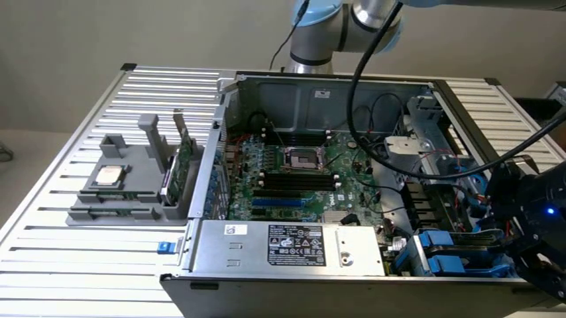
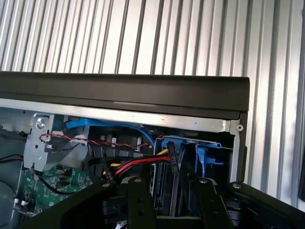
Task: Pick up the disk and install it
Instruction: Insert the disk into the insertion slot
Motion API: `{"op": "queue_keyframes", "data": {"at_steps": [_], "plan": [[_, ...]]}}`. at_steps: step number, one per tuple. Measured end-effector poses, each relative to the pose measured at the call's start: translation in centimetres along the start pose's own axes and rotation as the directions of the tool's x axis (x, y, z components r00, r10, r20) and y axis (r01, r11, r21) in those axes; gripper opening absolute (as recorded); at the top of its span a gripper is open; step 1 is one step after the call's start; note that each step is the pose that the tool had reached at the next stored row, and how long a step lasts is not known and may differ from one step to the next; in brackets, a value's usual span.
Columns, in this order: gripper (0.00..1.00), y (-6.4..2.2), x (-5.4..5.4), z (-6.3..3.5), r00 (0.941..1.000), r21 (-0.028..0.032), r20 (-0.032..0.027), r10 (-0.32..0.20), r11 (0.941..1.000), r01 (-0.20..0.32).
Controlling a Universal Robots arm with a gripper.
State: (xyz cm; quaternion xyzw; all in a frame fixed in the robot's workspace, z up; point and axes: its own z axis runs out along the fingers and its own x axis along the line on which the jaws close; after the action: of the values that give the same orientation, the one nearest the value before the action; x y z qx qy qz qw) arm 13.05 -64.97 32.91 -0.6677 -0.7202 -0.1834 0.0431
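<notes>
Disk (image 2: 164, 188) stands on edge in the drive bay at the near corner of the open computer case (image 1: 354, 291), on the exterior view's right. The gripper (image 2: 171, 182) reaches over it with one finger against each flat face, pinching it as far as I can judge, and a hold by the faces suits sliding it edgewise between the bay's rails. A blue carrier (image 2: 209, 155) frames the bay mouth, and a red and yellow cable (image 2: 138, 164) ending in a black plug (image 2: 171, 157) lies just beside the disk's exposed edge, near enough to snag, I reckon. I can read no writing on the disk from here. Along the near wall sits the power supply (image 1: 292, 245), bearing a white sticker and a black one with white print, too fine to make out. Beyond it the green motherboard (image 1: 292, 192) lies flat, its processor socket (image 1: 299, 159) in the middle. Further off, outside the case on the exterior view's left, a grey holder (image 1: 124, 202) keeps a silver chip (image 1: 109, 175) flat and a green card (image 1: 183, 173) upright, ready to hand, on the slatted table (image 1: 71, 265). Farthest back the arm (image 1: 314, 33) rises behind the case
</notes>
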Motion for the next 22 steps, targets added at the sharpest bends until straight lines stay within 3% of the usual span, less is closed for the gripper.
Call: {"op": "queue_keyframes", "data": {"at_steps": [3,6,8,15,17,19,22], "plan": [[0.39,0.23,-0.16,0.02,0.9999,0.0195,-0.0096,0.009,0.9998,-0.008],[0.39,0.49,-0.22,0.08,0.9998,0.0303,-0.0173,0.013,0.9995,-0.013],[0.39,0.58,-0.23,0.09,0.9997,0.035,-0.0189,0.013,0.9993,-0.012],[0.36,0.64,-0.25,0.1,0.9997,0.0388,-0.0215,0.011,0.9992,-0.01],[0.24,0.66,-0.25,0.11,0.9997,0.0394,-0.0216,0.011,0.9992,-0.01],[0.18,0.66,-0.25,0.11,0.9997,0.0412,-0.0217,0.011,0.9991,-0.011],[0.17,0.67,-0.25,0.11,0.9997,0.0465,-0.0218,0.013,0.9988,-0.012]]}}
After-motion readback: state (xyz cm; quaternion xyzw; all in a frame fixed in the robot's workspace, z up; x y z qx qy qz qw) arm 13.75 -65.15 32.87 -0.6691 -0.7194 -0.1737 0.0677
